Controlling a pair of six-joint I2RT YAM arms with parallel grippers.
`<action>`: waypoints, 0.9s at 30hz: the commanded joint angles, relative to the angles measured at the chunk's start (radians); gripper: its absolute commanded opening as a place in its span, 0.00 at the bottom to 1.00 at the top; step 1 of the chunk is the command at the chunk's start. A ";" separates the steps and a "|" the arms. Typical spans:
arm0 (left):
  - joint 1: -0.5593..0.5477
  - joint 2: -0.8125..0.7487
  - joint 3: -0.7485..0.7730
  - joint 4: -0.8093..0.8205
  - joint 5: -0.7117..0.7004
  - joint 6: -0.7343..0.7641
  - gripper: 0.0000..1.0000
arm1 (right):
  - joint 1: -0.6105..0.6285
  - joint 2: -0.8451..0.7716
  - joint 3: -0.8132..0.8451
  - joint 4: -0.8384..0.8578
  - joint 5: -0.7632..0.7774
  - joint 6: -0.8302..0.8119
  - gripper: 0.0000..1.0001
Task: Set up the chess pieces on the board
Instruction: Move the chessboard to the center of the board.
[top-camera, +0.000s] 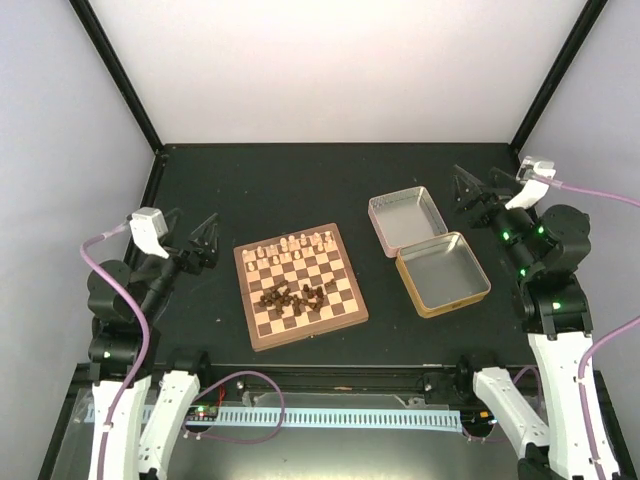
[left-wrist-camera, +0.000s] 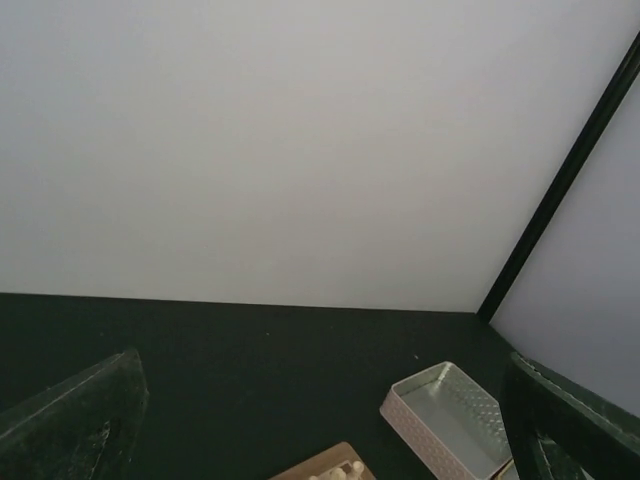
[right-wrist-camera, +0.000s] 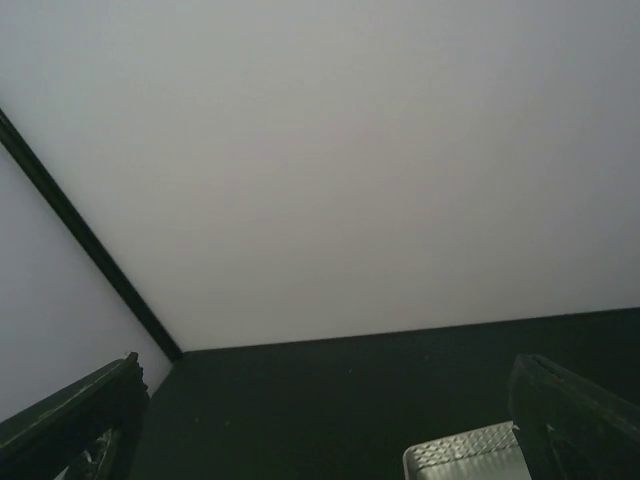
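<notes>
The board lies on the black table, a little left of centre. Pale cream chess pieces stand along its far rows. Dark brown chess pieces lie bunched near its middle. My left gripper hovers open just left of the board, holding nothing. My right gripper is open and empty too, at the back right behind the tins. The left wrist view shows wide-spread fingers, a corner of the board and a few cream pieces.
Two open tin halves sit right of the board: a pinkish one farther back and a gold one nearer. The pinkish tin shows in the left wrist view, and its corner in the right wrist view. White walls and black posts enclose the table.
</notes>
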 joint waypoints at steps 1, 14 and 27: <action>0.028 0.011 -0.043 0.077 0.104 -0.061 0.98 | -0.041 0.025 0.012 -0.036 -0.162 0.065 0.99; 0.049 0.121 -0.257 0.124 0.228 -0.209 0.99 | -0.055 0.218 -0.068 -0.005 -0.462 0.137 1.00; 0.051 0.385 -0.283 -0.196 0.075 -0.316 0.88 | 0.243 0.496 -0.087 -0.091 -0.205 0.034 0.82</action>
